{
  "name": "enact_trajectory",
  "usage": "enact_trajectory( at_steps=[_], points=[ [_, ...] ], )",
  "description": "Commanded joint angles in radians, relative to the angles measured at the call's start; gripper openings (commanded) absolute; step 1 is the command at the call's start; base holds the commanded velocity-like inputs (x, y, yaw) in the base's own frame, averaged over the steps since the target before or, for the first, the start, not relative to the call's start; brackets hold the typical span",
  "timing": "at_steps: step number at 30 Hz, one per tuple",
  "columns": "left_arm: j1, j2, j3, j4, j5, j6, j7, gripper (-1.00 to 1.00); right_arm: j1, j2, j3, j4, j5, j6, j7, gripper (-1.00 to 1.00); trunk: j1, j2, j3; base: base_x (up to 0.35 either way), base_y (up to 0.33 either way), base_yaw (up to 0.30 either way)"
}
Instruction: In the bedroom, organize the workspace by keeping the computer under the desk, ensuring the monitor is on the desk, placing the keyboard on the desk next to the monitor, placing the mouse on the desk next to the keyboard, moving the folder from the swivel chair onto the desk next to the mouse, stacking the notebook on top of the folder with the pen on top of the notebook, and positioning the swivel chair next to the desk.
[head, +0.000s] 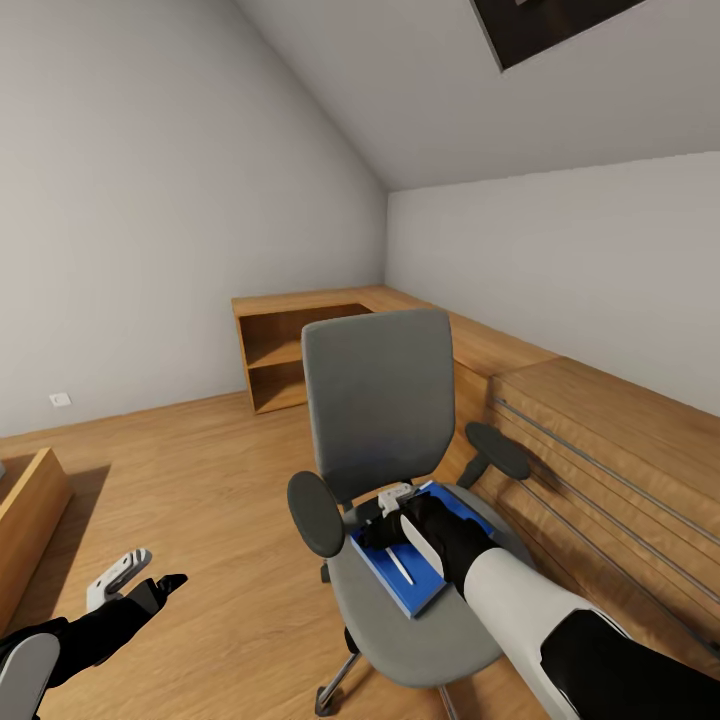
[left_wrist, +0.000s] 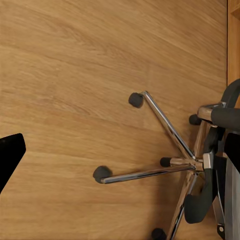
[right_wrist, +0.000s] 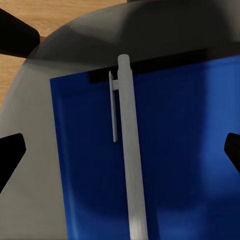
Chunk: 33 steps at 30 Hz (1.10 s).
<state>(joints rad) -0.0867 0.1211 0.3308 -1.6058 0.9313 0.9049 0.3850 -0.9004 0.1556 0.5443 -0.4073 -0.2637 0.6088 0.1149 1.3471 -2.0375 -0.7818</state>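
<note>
Right gripper spread open directly above pen lying on blue folder on swivel chair seat, six o'clock of backrest; risk: pen rolling off if nudged off-centre; left gripper open, idle.

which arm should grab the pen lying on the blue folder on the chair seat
Right. The right gripper hovers open directly over the pen on the folder. The left gripper hangs low over the floor, away from the swivel chair seat.

An attic room in a home: sloped grey ceiling with a dark skylight at 1 o'clock, wood-plank floor, low oak shelving at 12 o'clock.
</note>
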Motion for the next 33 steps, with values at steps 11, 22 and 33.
enact_trajectory(
  at_steps=[11,22,33],
  points=[
    [-0.001,0.0,0.001,-0.001,0.011,0.003,0.009,1.0,-0.001,0.0,0.007,-0.001,-0.003,0.007,-0.015,1.0,0.0,0.0,-0.001,0.0,0.0,0.0],
    [-0.001,0.0,0.001,-0.002,0.011,0.003,0.009,1.0,-0.001,0.002,0.007,-0.001,-0.002,0.008,-0.068,1.0,0.0,0.0,-0.001,0.0,0.0,0.0],
    [-0.001,0.0,0.001,-0.001,0.011,0.003,0.009,1.0,-0.001,0.002,0.008,-0.001,-0.002,0.008,-0.081,1.0,0.0,0.0,-0.001,0.0,0.0,0.0]
  ],
)
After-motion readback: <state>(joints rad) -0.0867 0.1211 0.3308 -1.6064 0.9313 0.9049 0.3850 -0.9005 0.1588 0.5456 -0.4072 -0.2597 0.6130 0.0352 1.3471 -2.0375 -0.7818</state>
